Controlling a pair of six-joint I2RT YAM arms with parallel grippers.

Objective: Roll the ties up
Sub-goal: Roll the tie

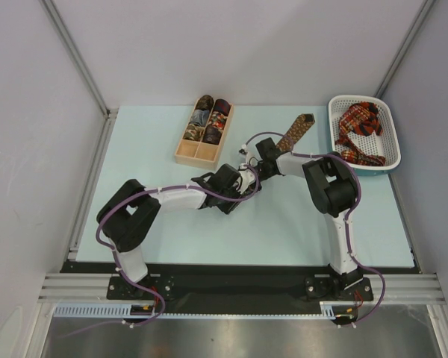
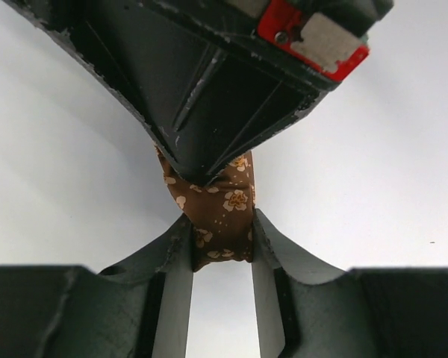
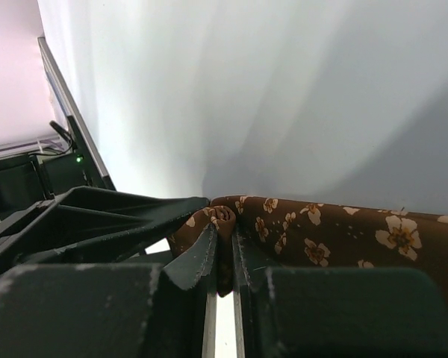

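Note:
A brown tie with a gold flower pattern (image 1: pixel 296 133) lies stretched on the table, its wide end toward the back right. Its narrow end is between both grippers at the table's middle. My left gripper (image 1: pixel 246 177) is part open, with the tie's end (image 2: pixel 222 216) between its fingers. My right gripper (image 1: pixel 255 156) is shut on a small rolled start of the same tie (image 3: pixel 228 224), and the rest of the tie (image 3: pixel 343 235) runs off to the right. Red plaid ties (image 1: pixel 358 127) lie in the white basket. Several finished rolls (image 1: pixel 209 119) sit in the wooden box.
The wooden divided box (image 1: pixel 185 155) stands at the back centre-left. The white perforated basket (image 1: pixel 392 160) stands at the back right corner. Metal frame rails run along the table's left and right sides.

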